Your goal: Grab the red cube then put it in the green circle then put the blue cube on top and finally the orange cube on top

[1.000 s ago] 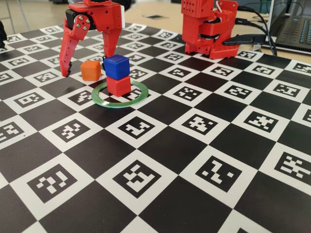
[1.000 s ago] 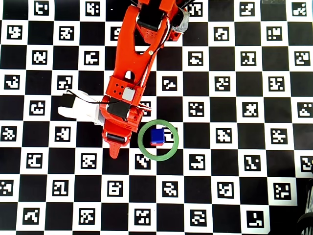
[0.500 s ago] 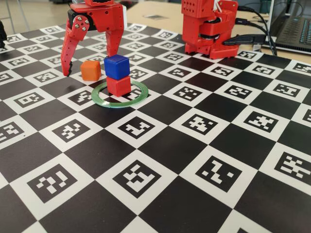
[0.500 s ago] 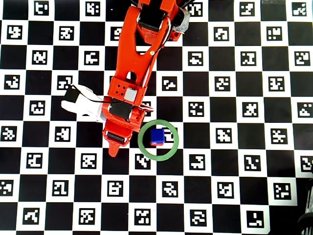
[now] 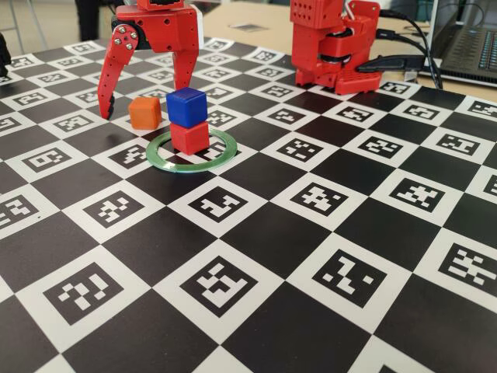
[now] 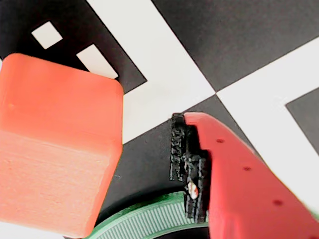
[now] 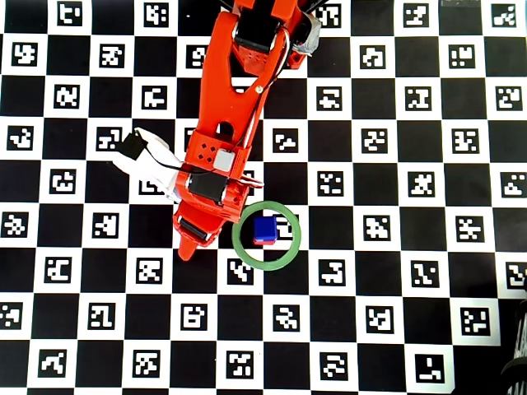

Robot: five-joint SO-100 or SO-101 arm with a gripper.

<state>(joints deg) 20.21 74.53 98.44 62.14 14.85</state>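
The orange cube (image 5: 145, 113), left of centre in the fixed view, is judged light and rigid, best gripped on opposite flat faces by the spread, empty end effector (image 5: 144, 99).

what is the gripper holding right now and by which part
Nothing. The gripper is open, its fingers straddling the orange cube without touching it. The blue cube sits on the red cube inside the green circle.
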